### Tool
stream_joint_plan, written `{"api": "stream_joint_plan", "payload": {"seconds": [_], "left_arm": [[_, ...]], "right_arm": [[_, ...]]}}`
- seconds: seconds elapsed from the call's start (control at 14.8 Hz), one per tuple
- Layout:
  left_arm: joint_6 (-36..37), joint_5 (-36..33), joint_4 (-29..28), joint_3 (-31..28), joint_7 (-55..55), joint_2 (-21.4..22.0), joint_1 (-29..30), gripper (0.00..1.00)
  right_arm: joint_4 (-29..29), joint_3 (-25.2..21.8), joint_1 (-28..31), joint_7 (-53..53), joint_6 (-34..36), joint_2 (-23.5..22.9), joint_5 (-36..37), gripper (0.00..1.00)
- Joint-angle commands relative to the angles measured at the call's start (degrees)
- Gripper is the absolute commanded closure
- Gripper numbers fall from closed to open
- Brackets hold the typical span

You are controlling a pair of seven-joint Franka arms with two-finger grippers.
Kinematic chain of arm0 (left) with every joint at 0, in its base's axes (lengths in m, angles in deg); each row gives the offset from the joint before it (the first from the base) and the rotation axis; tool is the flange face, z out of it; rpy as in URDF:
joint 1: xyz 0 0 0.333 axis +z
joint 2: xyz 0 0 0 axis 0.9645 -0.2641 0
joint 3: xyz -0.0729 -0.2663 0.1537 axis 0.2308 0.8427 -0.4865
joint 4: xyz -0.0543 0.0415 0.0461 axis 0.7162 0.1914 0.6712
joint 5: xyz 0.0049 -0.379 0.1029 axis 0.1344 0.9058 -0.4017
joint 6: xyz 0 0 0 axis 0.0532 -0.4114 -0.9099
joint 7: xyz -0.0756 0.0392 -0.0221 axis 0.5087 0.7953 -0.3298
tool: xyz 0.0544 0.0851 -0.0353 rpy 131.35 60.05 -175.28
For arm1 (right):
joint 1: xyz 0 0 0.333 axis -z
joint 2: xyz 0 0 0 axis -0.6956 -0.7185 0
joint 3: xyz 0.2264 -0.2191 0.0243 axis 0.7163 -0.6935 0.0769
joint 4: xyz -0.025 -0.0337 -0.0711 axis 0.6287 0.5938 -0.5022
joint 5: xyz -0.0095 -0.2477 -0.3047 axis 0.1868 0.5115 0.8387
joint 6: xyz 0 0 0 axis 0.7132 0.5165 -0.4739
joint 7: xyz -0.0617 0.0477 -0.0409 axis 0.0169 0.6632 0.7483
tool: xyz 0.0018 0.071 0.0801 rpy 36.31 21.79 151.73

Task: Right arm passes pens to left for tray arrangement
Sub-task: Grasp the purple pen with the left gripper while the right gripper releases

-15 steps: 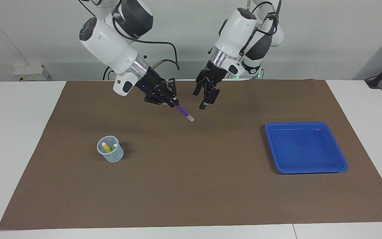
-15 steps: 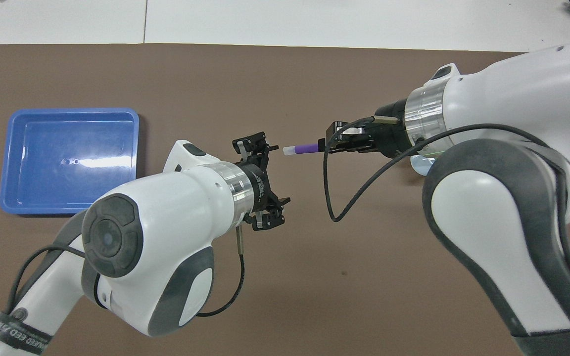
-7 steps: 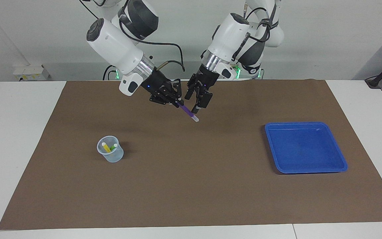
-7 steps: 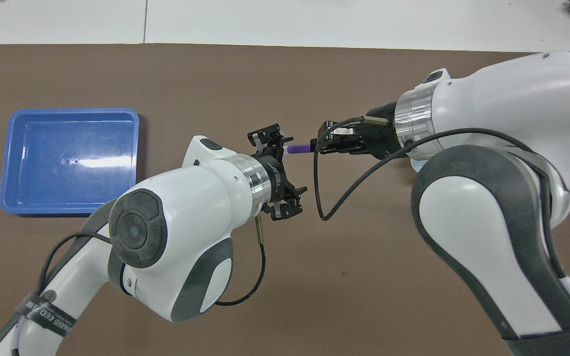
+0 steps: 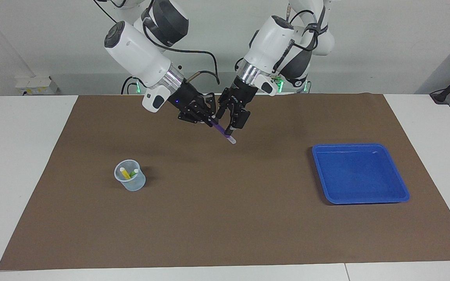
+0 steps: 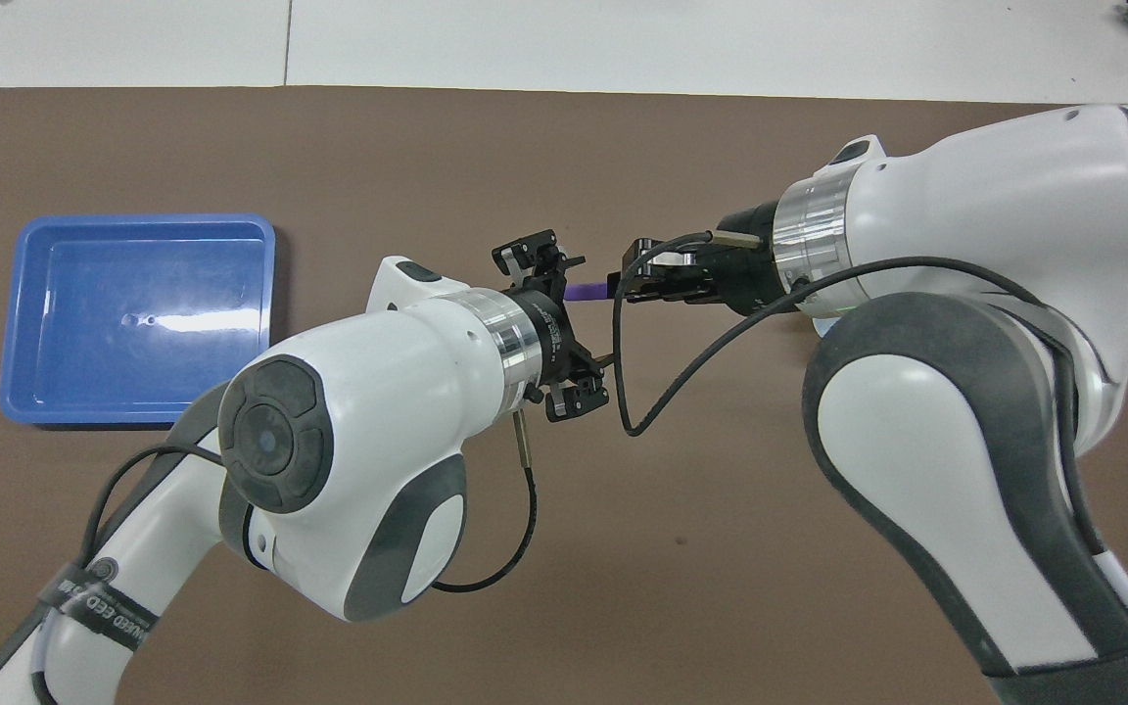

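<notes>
Purple pen (image 5: 222,132) sits clamped in our right pincer (image 5: 208,120), white tip angled out so the left pincer (image 5: 231,121), spread wide around it, has free shaft to grab — mid-air over the counter (image 5: 225,218). Yellow and green pens (image 5: 128,173) wait in the cup (image 5: 130,180); blue tray (image 5: 359,173) lies at the left arm's end.

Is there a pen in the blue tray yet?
No: the blue tray lies bare, and the purple pen is up in the right gripper.

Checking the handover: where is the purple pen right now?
The thin purple marker pen is in mid-air over the brown mat, gripped by the right hand, its whitish free end slanting down between the open fingers of the left hand.
</notes>
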Motion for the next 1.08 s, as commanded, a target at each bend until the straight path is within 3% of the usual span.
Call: {"api": "stream_joint_plan", "payload": {"seconds": [0.0,0.14,0.47,0.61,0.74,0.95,1.02], "left_arm": [[-0.93,0.2,0.96,-0.63,-1.55,-1.32,-1.32,0.1],[-0.93,0.2,0.88,-0.72,-3.14,-1.32,-0.97,0.28],[-0.4,0.02,0.96,-0.8,-2.35,-1.67,-0.35,0.4],[-0.14,-0.33,0.88,-0.89,-2.0,-1.67,-0.26,0.59],[0.04,-0.33,0.88,-0.98,-1.12,-1.67,-0.26,0.84],[0.13,-0.33,0.96,-1.07,-0.16,-1.67,-0.26,1.0],[0.56,-0.33,0.96,-1.15,0.11,-1.67,-0.26,1.0]], "right_arm": [[0.74,-0.09,-0.83,0.8,-1.69,0.01,-1.42,0.91],[0.74,-0.09,-0.83,0.8,-1.78,0.01,-1.42,0.91],[0.74,-0.09,-0.83,0.8,-1.78,0.01,-1.42,0.91],[0.74,-0.09,-0.83,0.71,-1.78,0.01,-1.42,0.91],[0.74,-0.09,-0.83,0.71,-1.87,0.01,-1.42,0.91],[0.74,-0.09,-0.83,0.71,-1.87,0.01,-1.42,0.91],[0.74,-0.09,-0.83,0.71,-1.87,0.01,-1.42,0.91]]}}
